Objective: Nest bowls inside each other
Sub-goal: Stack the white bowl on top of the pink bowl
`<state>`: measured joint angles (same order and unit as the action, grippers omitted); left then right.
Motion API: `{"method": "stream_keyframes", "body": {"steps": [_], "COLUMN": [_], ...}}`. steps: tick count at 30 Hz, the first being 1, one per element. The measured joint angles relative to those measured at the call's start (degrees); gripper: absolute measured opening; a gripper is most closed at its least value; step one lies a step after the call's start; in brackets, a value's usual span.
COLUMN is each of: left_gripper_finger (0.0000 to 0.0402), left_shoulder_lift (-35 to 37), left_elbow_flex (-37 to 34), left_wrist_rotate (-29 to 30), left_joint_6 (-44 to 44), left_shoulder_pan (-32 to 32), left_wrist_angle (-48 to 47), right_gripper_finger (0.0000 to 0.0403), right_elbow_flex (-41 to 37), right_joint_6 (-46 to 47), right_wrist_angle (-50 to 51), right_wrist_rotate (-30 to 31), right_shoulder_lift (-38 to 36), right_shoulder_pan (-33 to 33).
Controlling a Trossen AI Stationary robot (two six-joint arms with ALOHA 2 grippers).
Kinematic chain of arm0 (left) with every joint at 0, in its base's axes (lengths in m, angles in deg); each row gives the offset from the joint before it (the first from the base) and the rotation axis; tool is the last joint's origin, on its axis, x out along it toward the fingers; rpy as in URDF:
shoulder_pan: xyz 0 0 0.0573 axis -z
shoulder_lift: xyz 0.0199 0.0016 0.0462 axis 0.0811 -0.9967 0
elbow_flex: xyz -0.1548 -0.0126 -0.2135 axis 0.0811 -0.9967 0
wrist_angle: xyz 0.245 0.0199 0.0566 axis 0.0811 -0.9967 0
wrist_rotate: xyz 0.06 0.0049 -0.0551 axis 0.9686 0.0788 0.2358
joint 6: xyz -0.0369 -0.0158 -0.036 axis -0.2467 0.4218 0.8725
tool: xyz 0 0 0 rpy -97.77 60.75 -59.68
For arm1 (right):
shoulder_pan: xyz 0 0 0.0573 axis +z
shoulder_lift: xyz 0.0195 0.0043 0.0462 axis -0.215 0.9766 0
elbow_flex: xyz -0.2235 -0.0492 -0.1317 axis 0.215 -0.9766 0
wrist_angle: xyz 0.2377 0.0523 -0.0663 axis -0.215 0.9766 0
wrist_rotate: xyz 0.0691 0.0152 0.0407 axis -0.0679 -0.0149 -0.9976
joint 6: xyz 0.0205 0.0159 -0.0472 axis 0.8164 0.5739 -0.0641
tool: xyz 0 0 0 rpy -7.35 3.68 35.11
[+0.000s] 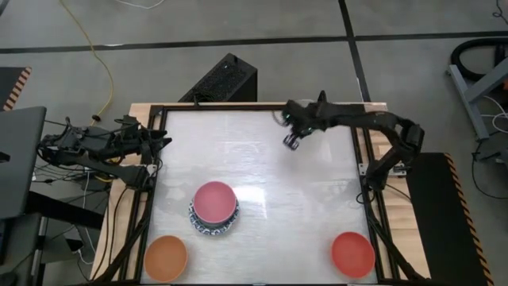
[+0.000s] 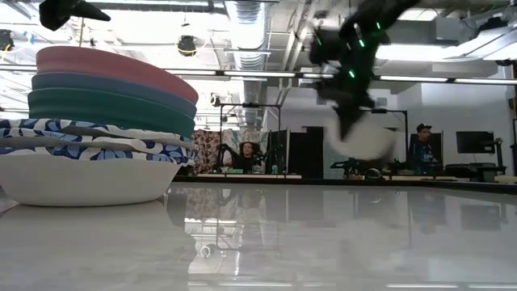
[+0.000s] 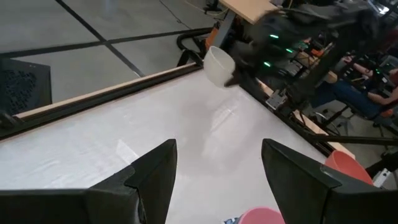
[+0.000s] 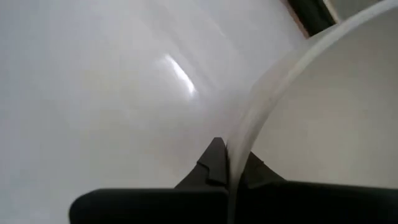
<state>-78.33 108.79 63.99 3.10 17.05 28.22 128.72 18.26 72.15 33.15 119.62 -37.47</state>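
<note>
Glossy white worktop (image 1: 262, 159), framed in dark rails, mirrors the ceiling lights, and the low view looks past it into a workshop where people sit at screens.

Take the stack of bowls (image 1: 213, 209) as the landmark. It already holds a pink bowl (image 2: 113, 66) on top, then a dark blue bowl (image 2: 121, 87), a teal bowl (image 2: 113, 111) and blue-patterned rims (image 2: 89, 139), with a white bowl (image 2: 81, 179) at the bottom. How many patterned bowls sit inside cannot be told for sure. So most of the nesting looks done.

Three bowls remain outside the stack. An orange bowl (image 1: 165, 257) sits near it, towards the front corner on the left arm's side. A red bowl (image 1: 352, 253) lies well apart, at the opposite front corner. The cream bowl (image 3: 219, 65) is beyond the stack, towards the far edge, lifted clear of the worktop by the right gripper (image 1: 291, 141), whose fingers are pressed together on its thin rim, one inside and one outside.

The left gripper (image 3: 217, 165) waits at the worktop's edge, to the stack's left and farther back, with its fingers spread and nothing between them.

All the bowls are shallow, round and smooth-walled, with a matt, plastic-like look. The cream one looks thin and slightly translucent at its rim.
</note>
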Motion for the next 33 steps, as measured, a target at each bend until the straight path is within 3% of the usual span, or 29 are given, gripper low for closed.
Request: {"method": "stream_keyframes", "body": {"steps": [11,17,26,33], "left_gripper_finger": [0.0224,0.0224,0.0224,0.0224], "left_shoulder_lift": [0.0,0.0,0.0,0.0], "left_elbow_flex": [0.0,0.0,0.0,0.0], "left_wrist_rotate": [1.6,1.9,3.1,3.2], "left_joint_6": [0.3,0.4,1.5,2.2], "left_shoulder_pan": [0.0,0.0,0.0,0.0], "left_wrist_angle": [0.1,0.1,0.1,0.1], "right_gripper_finger": [0.0005,0.0005,0.0005,0.0005], "right_elbow_flex": [11.6,13.1,13.6,23.4], "right_joint_6": [-41.0,-58.5,-60.5,-62.9], "right_wrist_angle": [-14.1,-21.2,-31.6,-26.8], "right_wrist_rotate": [-2.1,-12.0,-16.2,-16.8], "right_shoulder_lift": [0.7,0.7,4.2,14.2], "right_shoulder_pan": [19.9,25.4,30.8,33.2]}}
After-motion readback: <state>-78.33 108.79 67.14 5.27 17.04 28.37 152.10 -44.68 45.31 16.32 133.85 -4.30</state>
